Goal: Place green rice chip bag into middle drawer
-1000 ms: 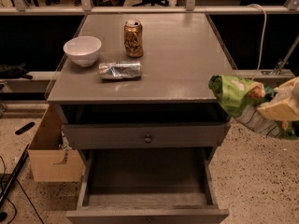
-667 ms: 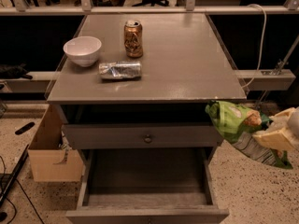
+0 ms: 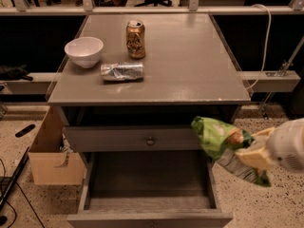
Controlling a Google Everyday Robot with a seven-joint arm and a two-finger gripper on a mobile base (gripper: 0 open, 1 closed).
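The green chip bag hangs in the air by the cabinet's right front corner, level with the closed drawer front and over the right wall of the open middle drawer. The end effector is clenched on the bag's right half, and its white arm reaches in from the right edge. The bench carries a white bowl, a gold can and a crushed silver can.

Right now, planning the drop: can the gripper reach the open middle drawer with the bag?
Probably yes. The gripper, holding the green rice chip bag, hangs beside the middle drawer, which stands open, unobstructed.
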